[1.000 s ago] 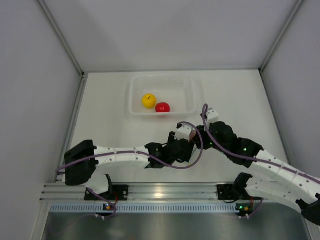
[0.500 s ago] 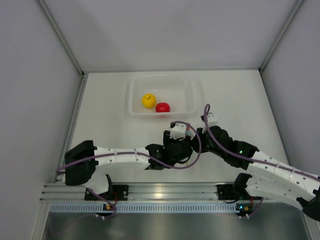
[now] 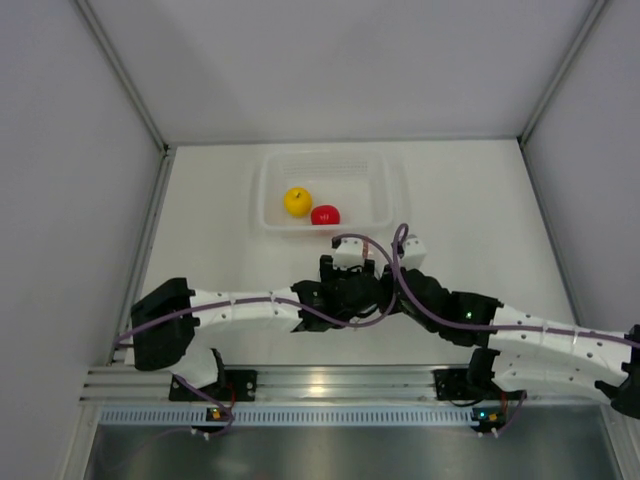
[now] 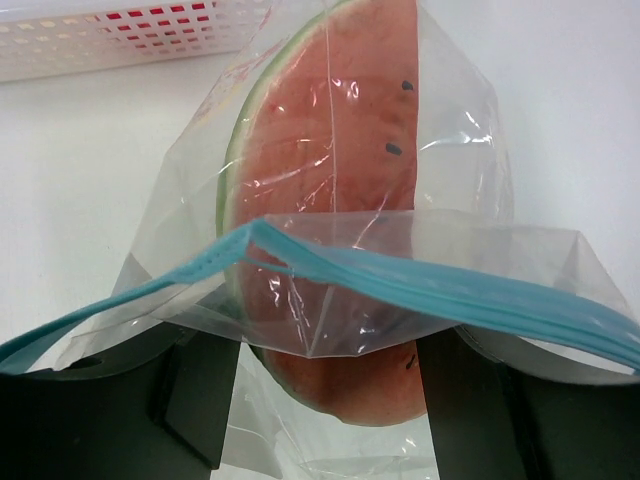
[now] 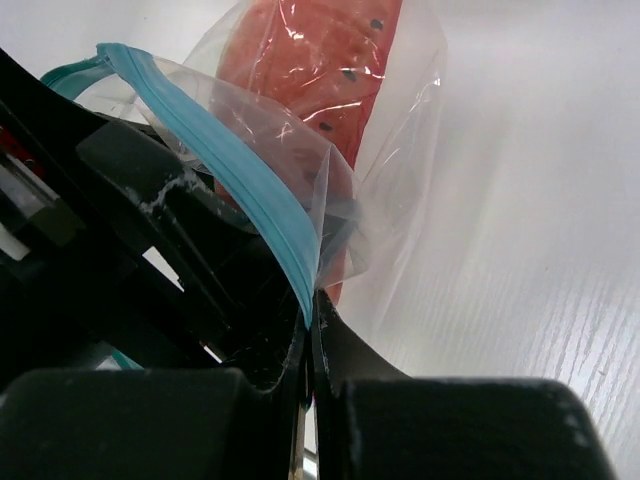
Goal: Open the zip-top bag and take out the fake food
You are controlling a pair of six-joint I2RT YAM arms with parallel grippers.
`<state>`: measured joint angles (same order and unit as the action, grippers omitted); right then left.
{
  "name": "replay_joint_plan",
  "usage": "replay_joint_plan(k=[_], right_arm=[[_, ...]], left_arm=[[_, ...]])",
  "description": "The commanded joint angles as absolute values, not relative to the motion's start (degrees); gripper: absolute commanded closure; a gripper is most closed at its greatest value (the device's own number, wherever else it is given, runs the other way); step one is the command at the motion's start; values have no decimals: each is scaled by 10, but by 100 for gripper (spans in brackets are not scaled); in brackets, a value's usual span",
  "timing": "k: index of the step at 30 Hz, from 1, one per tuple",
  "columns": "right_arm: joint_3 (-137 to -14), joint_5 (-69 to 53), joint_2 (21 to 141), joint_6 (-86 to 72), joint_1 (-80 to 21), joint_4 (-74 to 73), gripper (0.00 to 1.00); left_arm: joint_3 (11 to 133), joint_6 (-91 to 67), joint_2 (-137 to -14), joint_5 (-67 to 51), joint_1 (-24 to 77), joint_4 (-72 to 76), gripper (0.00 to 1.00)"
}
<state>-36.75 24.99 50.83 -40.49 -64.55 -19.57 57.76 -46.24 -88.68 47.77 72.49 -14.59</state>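
The zip-top bag (image 4: pixel 470 200) is clear with a light blue zip strip (image 4: pixel 450 295). It holds one piece of fake food, a red watermelon slice (image 4: pixel 330 150) with a green rind. My left gripper (image 4: pixel 330 400) stands wide, its two dark fingers (image 4: pixel 195 400) pressed against the bag's sides around the slice's lower end. My right gripper (image 5: pixel 310 325) is shut on the end of the zip strip (image 5: pixel 230 160). From above, both grippers (image 3: pixel 345 262) (image 3: pixel 385 265) meet just in front of the tray and cover the bag. A yellow fruit (image 3: pixel 297 201) and a red fruit (image 3: pixel 325 214) lie in the tray.
The rigid clear tray (image 3: pixel 390 190) stands at the back middle of the white table; its perforated wall (image 4: pixel 100 35) shows just beyond the bag. Grey walls close in the left, right and far sides. Purple cables loop over both wrists.
My right gripper has closed onto the bag's zip strip. Both wrists have shifted slightly left, the left one towards the tray and the right one away from it. The fruits in the tray have not moved.
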Motion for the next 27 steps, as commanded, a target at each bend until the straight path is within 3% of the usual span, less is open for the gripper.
replay_joint_plan(k=[1,13,19,27], right_arm=[[-352,299,522,-417,-679,-202,100],[-340,436,522,-422,-674,-224,100],[-323,379,512,-379,-671,-133,100],[-325,354,520,-351,-706,-76,100]], left_arm=[[615,-488,-877,490,706,-115,100],[555,-540,-810,405,686,-83,100],[487,-582,-765,369,666,-19,100],[466,-651,-741,460,664,-17,100]])
